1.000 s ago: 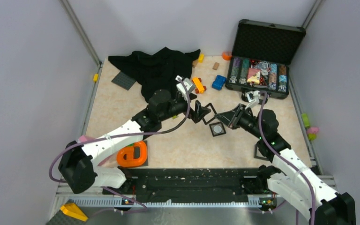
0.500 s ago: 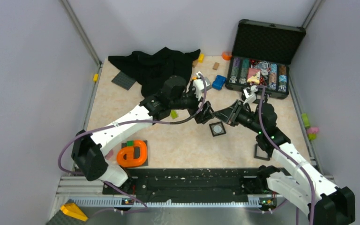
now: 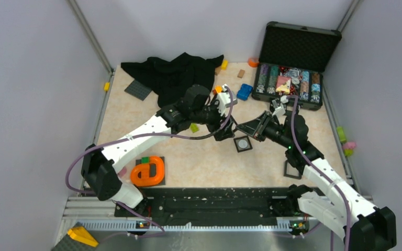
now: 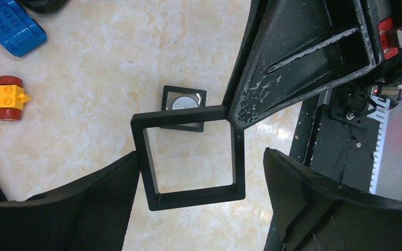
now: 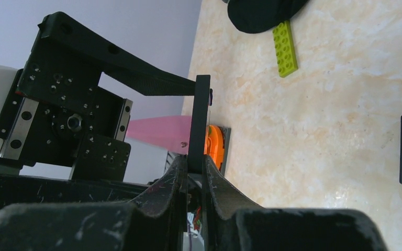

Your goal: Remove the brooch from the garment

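The brooch [image 3: 243,142], a small silvery disc, lies in a small black square frame [image 3: 242,144] on the table, apart from the black garment [image 3: 172,78] at the far left. It also shows in the left wrist view [image 4: 184,103]. My right gripper [image 3: 244,127] is shut on the corner of an empty black frame [image 4: 188,157] and holds it above the table, edge-on in the right wrist view [image 5: 199,125]. My left gripper [image 4: 201,157] is open, its jaws standing either side of that frame; one finger [image 5: 136,83] reaches its top edge.
An open case of poker chips [image 3: 293,68] stands at the far right. Another black frame [image 3: 292,170] lies near the right arm. An orange object [image 3: 147,171], a green brick [image 3: 194,127], a blue brick [image 4: 10,31] and a yellow toy car [image 4: 2,97] lie around.
My left arm's elbow has swung toward the far side while its gripper stayed at the held frame. The right gripper has shifted slightly and keeps its hold.
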Robot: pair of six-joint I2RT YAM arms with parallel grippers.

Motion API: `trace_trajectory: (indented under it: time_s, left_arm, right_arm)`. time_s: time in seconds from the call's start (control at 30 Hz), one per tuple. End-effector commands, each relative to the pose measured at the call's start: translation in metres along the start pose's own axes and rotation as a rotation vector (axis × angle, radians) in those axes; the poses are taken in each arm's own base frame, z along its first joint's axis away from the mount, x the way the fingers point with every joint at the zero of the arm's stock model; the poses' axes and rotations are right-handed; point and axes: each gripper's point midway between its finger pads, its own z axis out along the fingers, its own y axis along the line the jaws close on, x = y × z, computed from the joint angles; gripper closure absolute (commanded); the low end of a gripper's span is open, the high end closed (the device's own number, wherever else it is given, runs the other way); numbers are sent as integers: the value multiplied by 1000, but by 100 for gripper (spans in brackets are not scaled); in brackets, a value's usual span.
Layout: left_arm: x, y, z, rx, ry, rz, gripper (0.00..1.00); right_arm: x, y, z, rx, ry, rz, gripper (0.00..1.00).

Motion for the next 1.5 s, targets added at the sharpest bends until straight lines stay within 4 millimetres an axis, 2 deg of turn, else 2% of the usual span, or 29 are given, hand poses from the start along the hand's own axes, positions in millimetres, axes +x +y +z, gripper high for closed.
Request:
trace_trajectory:
  time_s: [0.0, 0.23, 0.43, 0.53, 0.7, 0.77, 0.8, 0.87, 0.93, 1.03, 1.17, 1.3, 1.47]
  left_arm:
    - [-12, 0, -3, -3, -12, 26, 13]
    - [-11, 2, 1, 3, 14, 29, 19]
    - [-8, 5, 4, -2, 40, 20, 19]
    - [-8, 6, 5, -4, 41, 19, 24]
    - [-8, 9, 6, -13, 58, 16, 37]
    - [-9, 9, 6, -12, 58, 20, 39]
    - [-9, 9, 6, -11, 56, 24, 40]
    - [-9, 10, 7, -13, 56, 29, 40]
    - [-9, 13, 9, -19, 59, 36, 41]
    - [-5, 20, 15, -41, 76, 48, 41]
    - [4, 28, 30, -42, 101, 56, 43]
    - [13, 34, 51, -14, 130, 66, 43]
    - [19, 42, 76, -4, 157, 68, 44]
  right_arm:
    - [-13, 16, 2, -40, -32, 7, 100]
    - [-11, 16, 2, -45, -26, 17, 100]
    - [-13, 18, 0, -55, -43, 7, 100]
    - [-12, 17, 0, -53, -41, 5, 100]
    - [-13, 17, -1, -51, -50, -3, 100]
    - [-14, 16, -2, -47, -55, -10, 100]
    - [-14, 16, -3, -44, -57, -13, 96]
    - [-15, 14, -4, -30, -65, -22, 78]
    - [-19, 10, -6, 11, -83, -45, 66]
    - [-29, -7, -17, 146, -134, -96, 58]
    - [-53, -25, -45, 325, -285, -120, 57]
    - [-66, -24, -70, 364, -389, -164, 60]
    - [-72, -24, -90, 388, -454, -211, 60]
